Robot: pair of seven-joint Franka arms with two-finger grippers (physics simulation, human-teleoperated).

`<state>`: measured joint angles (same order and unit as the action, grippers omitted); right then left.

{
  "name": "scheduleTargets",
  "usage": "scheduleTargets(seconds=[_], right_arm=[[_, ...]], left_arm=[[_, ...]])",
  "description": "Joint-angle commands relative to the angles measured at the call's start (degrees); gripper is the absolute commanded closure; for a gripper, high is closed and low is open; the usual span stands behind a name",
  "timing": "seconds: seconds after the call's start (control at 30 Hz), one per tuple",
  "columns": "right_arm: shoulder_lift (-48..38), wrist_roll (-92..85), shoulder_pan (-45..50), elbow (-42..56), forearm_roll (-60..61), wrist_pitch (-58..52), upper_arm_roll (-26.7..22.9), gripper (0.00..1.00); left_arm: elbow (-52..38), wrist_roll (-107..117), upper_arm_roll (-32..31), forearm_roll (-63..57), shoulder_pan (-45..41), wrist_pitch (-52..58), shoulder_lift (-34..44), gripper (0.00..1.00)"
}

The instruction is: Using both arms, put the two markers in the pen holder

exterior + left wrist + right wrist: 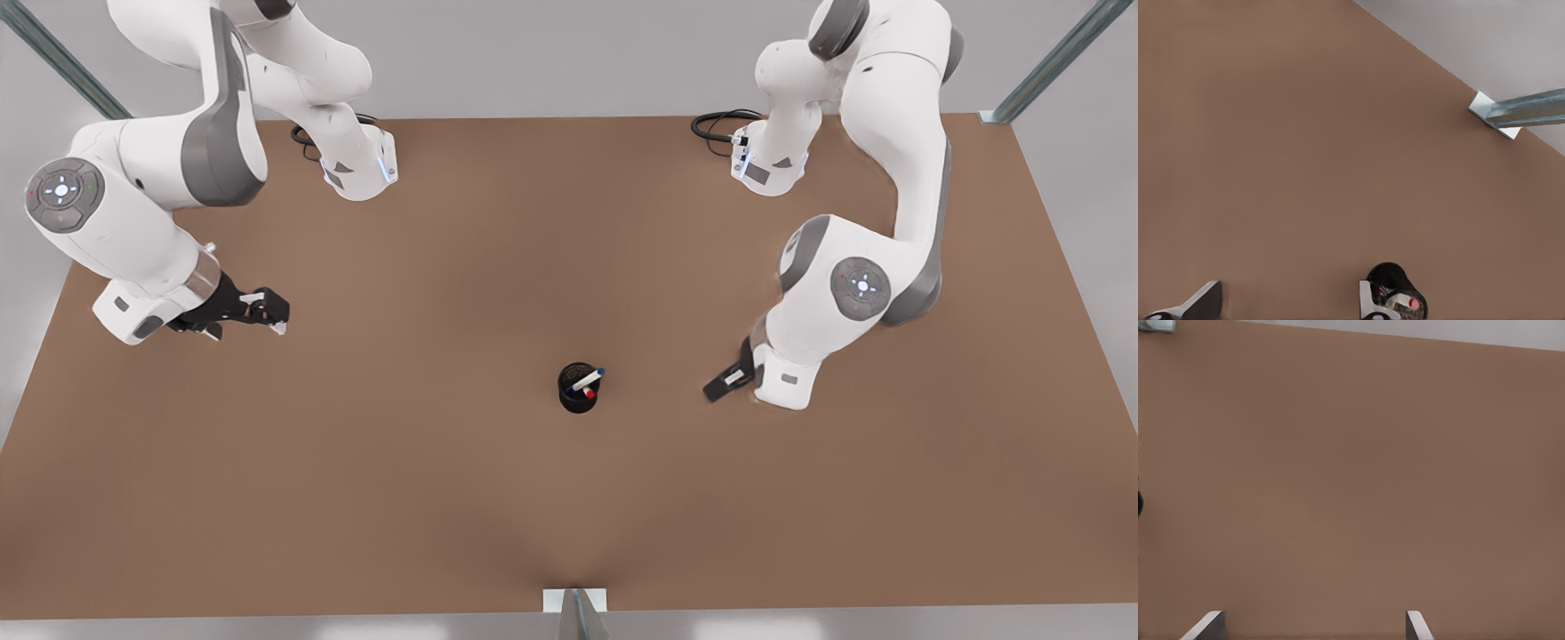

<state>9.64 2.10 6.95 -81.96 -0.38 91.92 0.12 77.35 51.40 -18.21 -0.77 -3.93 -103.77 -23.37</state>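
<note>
Near table edge: a pale bracket point(576, 599) with a metal post sits at the middle of the brown table point(373, 498), on the side nearest the front view.

Pen holder: the black mesh cup point(578, 400) stands upright on the table, a little to the front view's right of centre, well apart from both arm bases.

Markers: both stand inside the pen holder and lean toward the front view's right. The red marker point(587, 389) shows its red end above the rim. The blue marker point(600, 372) shows its dark blue tip just past the rim. In the left wrist view a white barrel with a red end point(1411, 303) lies across the cup's mouth point(1395, 277).

Left tool: the left tool point(722, 385) hangs low over the table on the front view's right, near the pen holder but not touching it. Its fingers point(1201, 303) are spread wide and hold nothing. One finger shows just beside the cup in the left wrist view.

Right tool: the right tool point(280, 318) is on the front view's left, well apart from the pen holder, pointing toward the table's middle. Its fingers point(1205, 625) are spread with only bare table between them.

Arm bases: two white bases point(360, 169) point(769, 164) stand on the far side of the table, each with a black cable point(720, 123) looped beside it.

Far corners: slanted metal struts point(1049, 62) rise at the table's far corners. One bracket point(1491, 115) appears at the table edge in the left wrist view.
</note>
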Motion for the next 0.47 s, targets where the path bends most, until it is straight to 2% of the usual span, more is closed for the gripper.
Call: scheduleTargets(seconds=[0.0, 0.07, 0.1, 0.13, 0.43], right_arm=[[-0.1, 5.8, -0.1, 0.0, 0.0, -0.1, 0.1, 0.0], [-0.1, 5.6, -0.2, 0.0, 0.0, -0.1, 0.1, 0.0], [-0.1, 5.5, -0.2, 0.0, 0.0, -0.1, 0.1, 0.0], [-0.1, 5.5, -0.2, 0.0, 0.0, -0.1, 0.0, 0.0], [-0.1, 5.4, -0.3, 0.0, 0.0, -0.1, 0.0, 0.0]], left_arm=[[-0.1, -27.5, 0.5, -3.8, 1.3, 22.1, 3.9, 0.0], [-2.1, -32.4, 0.4, -3.8, 2.3, 22.6, 5.2, 0.0], [-0.3, -40.7, 7.7, -3.0, -1.6, 22.4, 10.4, 0.0], [1.1, -45.2, 9.6, -2.4, -2.2, 22.3, 12.6, 0.0], [0.4, -51.8, 9.5, -3.0, -1.9, 22.4, 10.4, 0.0]])
